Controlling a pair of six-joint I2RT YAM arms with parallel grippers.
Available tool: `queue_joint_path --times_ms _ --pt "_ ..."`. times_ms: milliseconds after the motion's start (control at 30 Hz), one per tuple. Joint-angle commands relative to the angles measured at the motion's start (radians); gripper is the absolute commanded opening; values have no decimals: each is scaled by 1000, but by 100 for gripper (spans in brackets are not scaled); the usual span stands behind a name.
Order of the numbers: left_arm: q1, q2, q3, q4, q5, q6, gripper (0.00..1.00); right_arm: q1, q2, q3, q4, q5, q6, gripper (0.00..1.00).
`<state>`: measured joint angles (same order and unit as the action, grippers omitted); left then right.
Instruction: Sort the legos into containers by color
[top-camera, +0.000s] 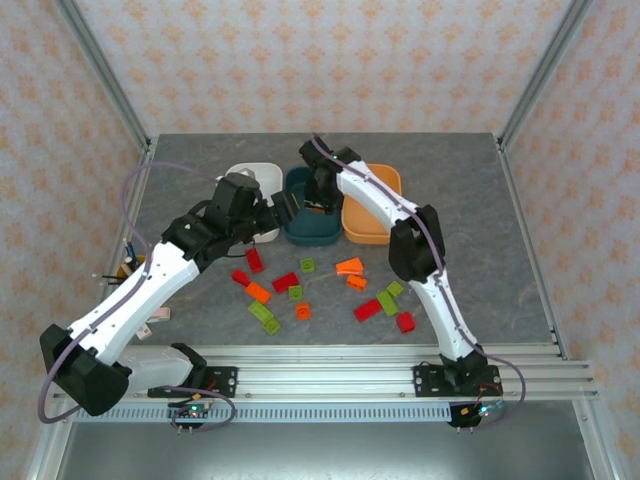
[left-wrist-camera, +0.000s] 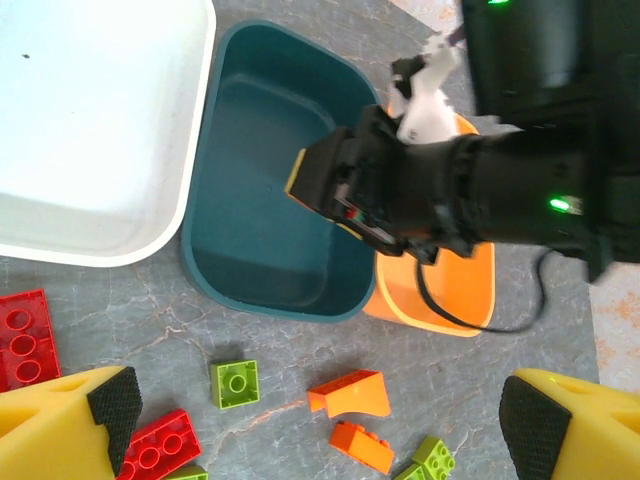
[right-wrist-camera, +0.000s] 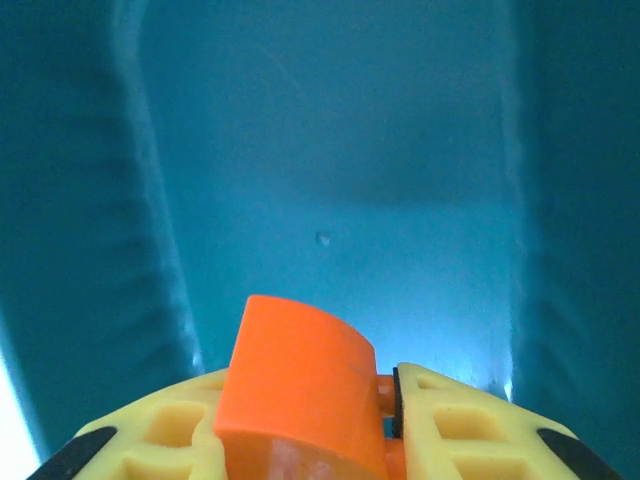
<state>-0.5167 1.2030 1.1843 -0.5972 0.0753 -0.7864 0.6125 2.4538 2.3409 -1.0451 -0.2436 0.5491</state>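
Three containers stand in a row at the back: a white tub, a dark teal tub and an orange tub. My right gripper hangs over the teal tub, shut on an orange lego with a curved top. My left gripper is open and holds nothing, hovering at the teal tub's near left edge. Its wrist view takes in the teal tub, the white tub, the orange tub and loose legos below. Red, orange and lime green legos lie scattered on the table, among them an orange slope.
Loose bricks spread from a red one on the left to another red one on the right, in front of the tubs. A green brick and two orange bricks lie on the table in front of the tubs. Small items lie at the table's left edge.
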Motion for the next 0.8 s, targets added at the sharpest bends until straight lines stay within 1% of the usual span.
queue_joint_path --times_ms 0,100,167,267,333,400,467,600,700,767 --pt "10 -34 -5 -47 -34 -8 95 -5 79 115 -80 6 31 29" --pt "12 -45 -3 -70 -40 -3 95 -5 138 162 -69 -16 53 31" --pt "12 -56 -6 -83 -42 -1 95 -5 160 180 -68 -24 62 35" --pt "13 -73 -13 -103 -48 -1 95 -4 159 188 -70 -28 66 48" --pt "13 -88 -29 -112 -52 -6 95 -2 141 199 -70 -23 63 54" --pt "12 -102 -45 -123 -57 -13 95 2 111 214 -68 -14 56 58" --pt "12 -115 -60 -141 -64 -21 95 6 70 227 -66 -5 46 61" --pt "13 -144 -81 -197 -82 -39 95 19 -54 215 -60 38 11 61" --pt "12 -156 -89 -256 -87 -58 95 30 -184 133 -30 72 -25 60" --pt "11 -166 -101 -296 -78 -79 94 44 -301 15 22 94 -70 60"
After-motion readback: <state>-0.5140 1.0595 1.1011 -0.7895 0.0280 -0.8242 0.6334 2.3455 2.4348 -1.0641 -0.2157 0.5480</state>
